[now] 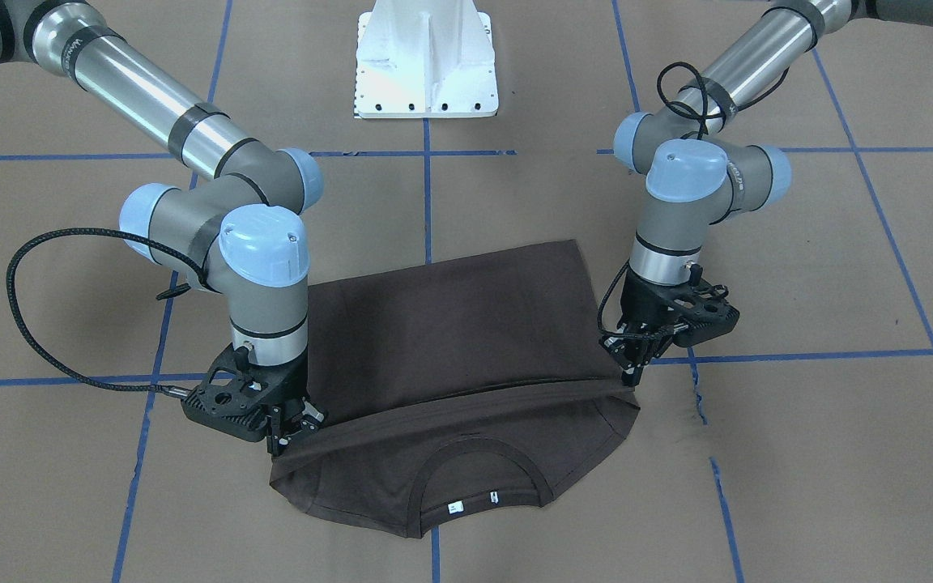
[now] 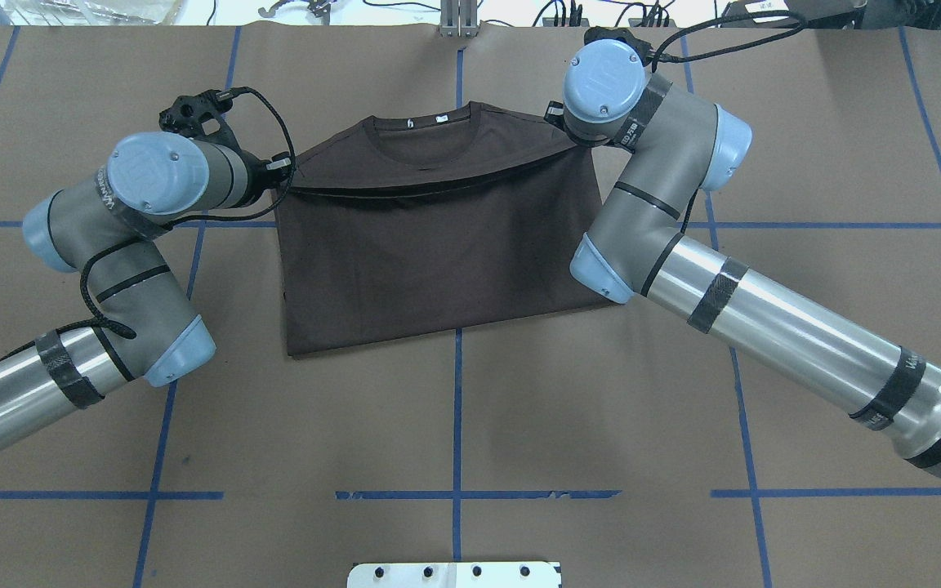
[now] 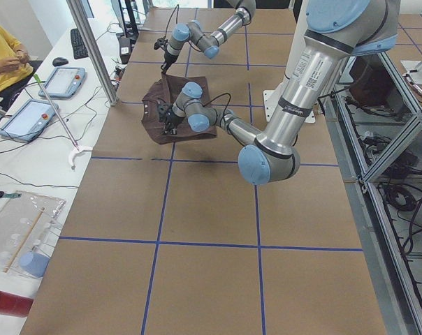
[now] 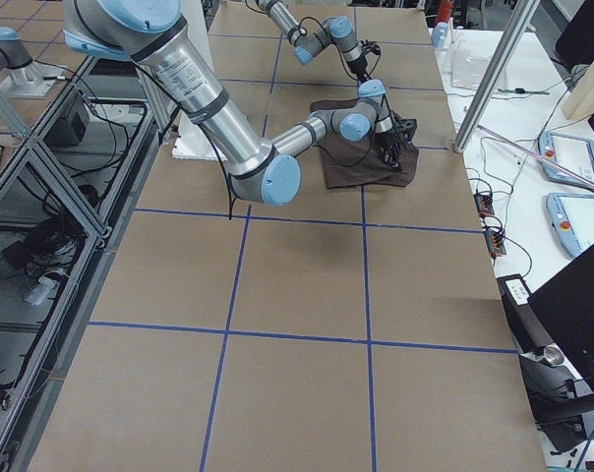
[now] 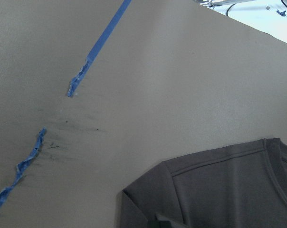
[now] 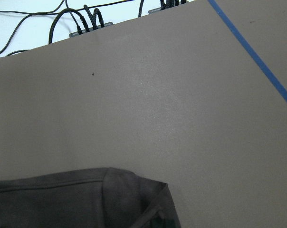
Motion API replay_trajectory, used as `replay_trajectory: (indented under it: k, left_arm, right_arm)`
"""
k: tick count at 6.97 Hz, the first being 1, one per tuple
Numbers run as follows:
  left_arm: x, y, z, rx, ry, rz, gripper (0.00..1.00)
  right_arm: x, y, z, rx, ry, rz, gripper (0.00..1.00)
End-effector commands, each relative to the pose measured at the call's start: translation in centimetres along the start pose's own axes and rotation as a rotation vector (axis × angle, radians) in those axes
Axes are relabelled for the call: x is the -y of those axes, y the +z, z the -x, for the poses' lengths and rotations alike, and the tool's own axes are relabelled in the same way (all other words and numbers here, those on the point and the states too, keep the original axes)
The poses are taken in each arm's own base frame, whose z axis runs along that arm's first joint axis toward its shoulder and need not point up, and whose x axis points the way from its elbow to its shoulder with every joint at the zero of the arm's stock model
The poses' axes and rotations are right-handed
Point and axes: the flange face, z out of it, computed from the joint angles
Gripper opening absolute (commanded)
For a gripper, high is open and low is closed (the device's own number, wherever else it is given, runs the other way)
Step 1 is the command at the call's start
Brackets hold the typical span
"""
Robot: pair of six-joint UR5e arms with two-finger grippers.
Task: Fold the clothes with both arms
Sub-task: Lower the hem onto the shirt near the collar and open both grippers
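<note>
Dark brown T-shirt lying on the desk, with its lower part doubled over toward the collar. The free edge of the upper layer spans the two tools: left tool pinches one end, right tool the other. The collar and white labels lie just beyond both tools, on the side away from the robot's base.

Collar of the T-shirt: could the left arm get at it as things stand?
Probably yes. The collar lies bare beyond the folded edge, with nothing between it and the left end effector. But that end effector seems shut on a corner of the T-shirt, so it must let go first.
</note>
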Motion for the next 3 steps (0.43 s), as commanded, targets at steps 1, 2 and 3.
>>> replay_trajectory:
  k: [1,2,3]
  left_arm:
    - [-0.1,-0.2,0.0,-0.021,0.001,0.007,0.31]
    - [-0.2,-0.6,-0.2,-0.066,0.003,0.006,0.43]
    - [-0.1,-0.8,-0.1,-0.074,0.001,0.004,0.48]
  right_arm:
    - [-0.6,-0.2,0.7,0.004,-0.001,0.0,0.81]
    - [-0.7,-0.8,0.5,0.021,0.001,0.003,1.0]
    - [-0.9,-2.6,-0.6,0.06,0.006,0.007,1.0]
